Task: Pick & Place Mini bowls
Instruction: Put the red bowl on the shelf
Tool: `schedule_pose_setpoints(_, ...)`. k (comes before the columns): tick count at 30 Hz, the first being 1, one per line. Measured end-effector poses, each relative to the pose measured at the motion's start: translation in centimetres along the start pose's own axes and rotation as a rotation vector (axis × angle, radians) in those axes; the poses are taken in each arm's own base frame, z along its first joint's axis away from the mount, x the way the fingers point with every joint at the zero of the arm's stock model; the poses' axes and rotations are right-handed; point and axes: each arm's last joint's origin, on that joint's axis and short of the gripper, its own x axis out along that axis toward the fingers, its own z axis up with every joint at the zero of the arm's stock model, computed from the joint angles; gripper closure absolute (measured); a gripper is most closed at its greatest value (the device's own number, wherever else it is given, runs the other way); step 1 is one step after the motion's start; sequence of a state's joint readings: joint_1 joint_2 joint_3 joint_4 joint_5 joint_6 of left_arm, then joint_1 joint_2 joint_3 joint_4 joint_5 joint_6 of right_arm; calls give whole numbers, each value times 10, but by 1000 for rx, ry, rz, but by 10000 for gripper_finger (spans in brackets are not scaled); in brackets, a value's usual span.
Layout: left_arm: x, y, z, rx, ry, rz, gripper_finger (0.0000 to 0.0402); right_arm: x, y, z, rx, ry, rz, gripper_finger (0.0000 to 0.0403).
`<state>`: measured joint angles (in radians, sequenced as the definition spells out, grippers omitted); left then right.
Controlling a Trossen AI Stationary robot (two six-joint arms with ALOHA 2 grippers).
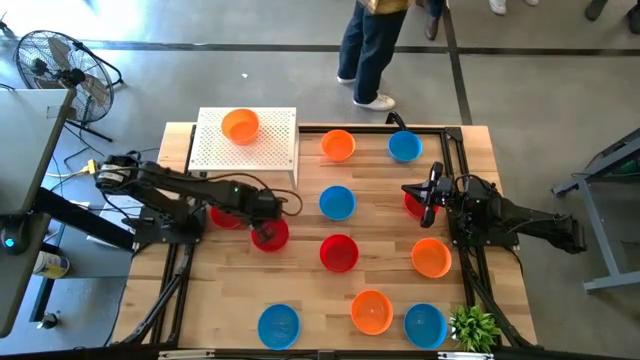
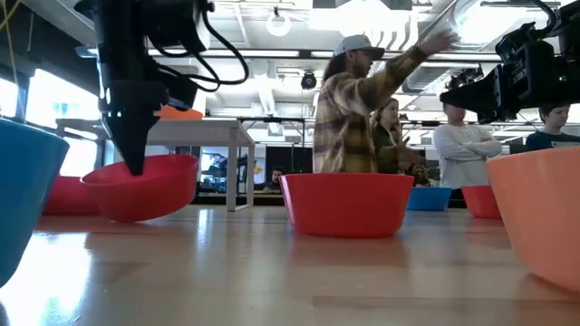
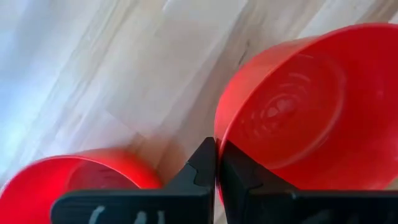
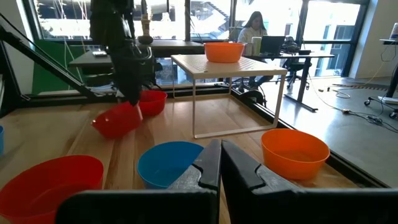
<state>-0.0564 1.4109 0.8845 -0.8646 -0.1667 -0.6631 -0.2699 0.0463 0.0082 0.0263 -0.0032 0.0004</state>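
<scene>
My left gripper (image 1: 259, 222) is shut on a red mini bowl (image 1: 270, 235) at the table's left middle. In the low view that bowl (image 2: 140, 188) hangs tilted under the gripper (image 2: 136, 166). A second red bowl (image 1: 224, 216) sits on the table just left of it, partly under the arm. An orange bowl (image 1: 240, 126) rests on the white perforated board (image 1: 270, 150). My right gripper (image 1: 424, 196) is shut on nothing, hovering beside a red bowl (image 1: 412, 206) at the right side. My left gripper pinches the red bowl's rim (image 3: 217, 134), one finger (image 3: 235, 168) inside the bowl and the other (image 3: 202, 165) outside. The fingers come from above, pointing down. The bowl is tilted, its held side raised; I cannot tell whether its far side is off the table.
Other bowls stand on the wooden table: orange (image 1: 338, 145), blue (image 1: 404, 146), blue (image 1: 337, 203), red (image 1: 339, 252), orange (image 1: 431, 257), orange (image 1: 371, 311), blue (image 1: 279, 326), blue (image 1: 425, 325). A small green plant (image 1: 475, 328) sits at the near right corner. A person (image 1: 375, 50) stands beyond the far edge.
</scene>
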Motion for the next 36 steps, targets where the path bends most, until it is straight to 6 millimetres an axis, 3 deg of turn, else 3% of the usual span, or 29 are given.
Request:
schedule_pose_setpoints(9, 6, 13, 9, -57, 19, 27, 397, 0, 0, 0, 0, 0, 0, 402)
schedule_pose_setpoints(17, 10, 13, 10, -63, 29, 43, 346, 0, 0, 0, 0, 0, 0, 402)
schedule_pose_setpoints(25, -11, 7, 24, 38, 1, 11, 296, 0, 0, 0, 0, 1, 0, 402)
schedule_pose_setpoints(29, -26, -9, 27, 192, -43, -54, 302, 0, 0, 0, 0, 0, 0, 402)
schedule_pose_setpoints(36, -39, -41, 6, 364, -43, -160, 359, 0, 0, 0, 0, 1, 0, 402)
